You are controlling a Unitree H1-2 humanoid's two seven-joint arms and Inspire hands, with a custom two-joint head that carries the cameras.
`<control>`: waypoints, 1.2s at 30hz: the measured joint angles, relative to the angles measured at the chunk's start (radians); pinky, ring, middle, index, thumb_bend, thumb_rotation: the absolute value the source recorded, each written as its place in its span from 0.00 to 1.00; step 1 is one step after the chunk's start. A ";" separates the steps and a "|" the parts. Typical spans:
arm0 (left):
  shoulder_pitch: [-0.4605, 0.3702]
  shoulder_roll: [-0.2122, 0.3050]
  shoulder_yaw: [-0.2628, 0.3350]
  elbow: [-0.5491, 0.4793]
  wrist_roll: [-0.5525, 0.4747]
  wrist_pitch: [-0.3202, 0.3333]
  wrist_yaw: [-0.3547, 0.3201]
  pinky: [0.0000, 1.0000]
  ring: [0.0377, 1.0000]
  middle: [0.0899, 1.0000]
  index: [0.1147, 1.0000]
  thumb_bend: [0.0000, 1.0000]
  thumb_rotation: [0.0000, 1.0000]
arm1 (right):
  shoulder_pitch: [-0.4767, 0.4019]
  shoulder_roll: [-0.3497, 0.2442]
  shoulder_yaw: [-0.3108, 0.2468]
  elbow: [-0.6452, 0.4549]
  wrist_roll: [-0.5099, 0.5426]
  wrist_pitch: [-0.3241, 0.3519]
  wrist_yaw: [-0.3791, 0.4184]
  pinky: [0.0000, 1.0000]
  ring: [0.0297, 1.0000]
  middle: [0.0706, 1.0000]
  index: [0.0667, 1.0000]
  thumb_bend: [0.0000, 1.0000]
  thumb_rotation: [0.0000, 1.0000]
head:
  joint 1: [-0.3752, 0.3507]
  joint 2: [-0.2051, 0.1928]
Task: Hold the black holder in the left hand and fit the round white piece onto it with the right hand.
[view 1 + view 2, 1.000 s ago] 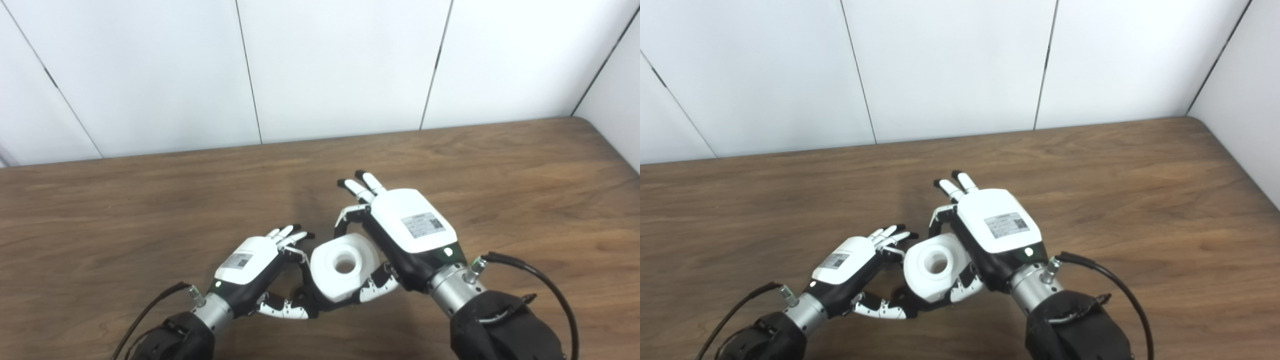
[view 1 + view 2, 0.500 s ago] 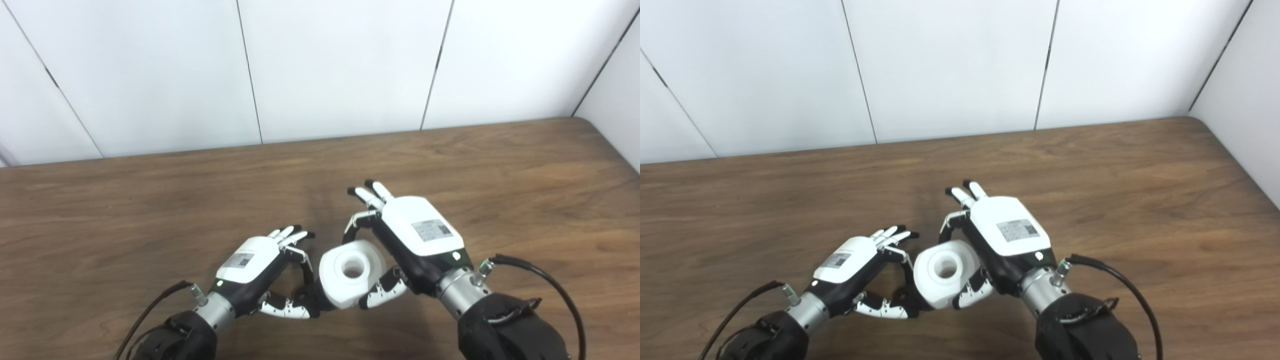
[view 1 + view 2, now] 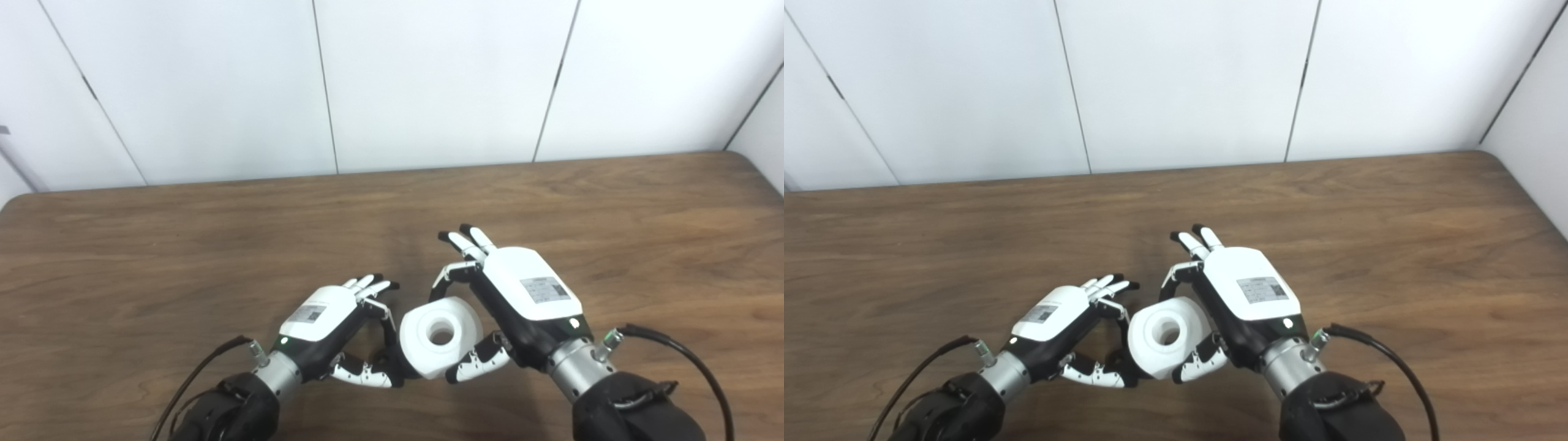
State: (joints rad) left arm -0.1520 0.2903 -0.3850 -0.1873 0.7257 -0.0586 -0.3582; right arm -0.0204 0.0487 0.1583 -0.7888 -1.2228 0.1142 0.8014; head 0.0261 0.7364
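Note:
The round white piece (image 3: 440, 334), with a hole in its middle, is held between the thumb and a bent finger of my right hand (image 3: 520, 303). The black holder (image 3: 392, 361) is mostly hidden under and to the left of the white piece. My left hand (image 3: 331, 331) is shut on it, pinching it between thumb and fingers. The white piece sits right against the holder, above the wooden table (image 3: 184, 245). The same scene shows in the right eye view, with the white piece (image 3: 1165, 342) between both hands.
A white panelled wall (image 3: 429, 79) stands behind the table's far edge. The table's right corner (image 3: 744, 159) is near a side wall. Black cables (image 3: 686, 361) run from both wrists.
The camera has shifted, so the whole picture sits differently. My right hand with the white piece has come a little nearer to me and lower against the holder. The left hand holds still.

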 measured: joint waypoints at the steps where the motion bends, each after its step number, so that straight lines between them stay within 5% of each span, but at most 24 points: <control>1: 0.000 0.000 -0.001 0.001 0.002 0.000 0.002 1.00 1.00 0.94 0.41 0.52 0.05 | 0.000 0.001 0.000 0.002 0.000 0.000 -0.004 0.75 1.00 0.96 0.44 0.51 0.14 | 0.002 -0.003; 36: -0.009 -0.010 -0.016 0.047 0.012 -0.042 0.062 1.00 1.00 0.94 0.41 0.52 0.05 | -0.046 0.005 0.007 0.039 0.046 0.003 -0.009 0.83 1.00 0.97 0.44 0.51 0.14 | -0.018 -0.052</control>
State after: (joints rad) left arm -0.1612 0.2798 -0.4015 -0.1405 0.7382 -0.1006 -0.2966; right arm -0.0663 0.0538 0.1649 -0.7500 -1.1764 0.1176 0.7927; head 0.0077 0.6842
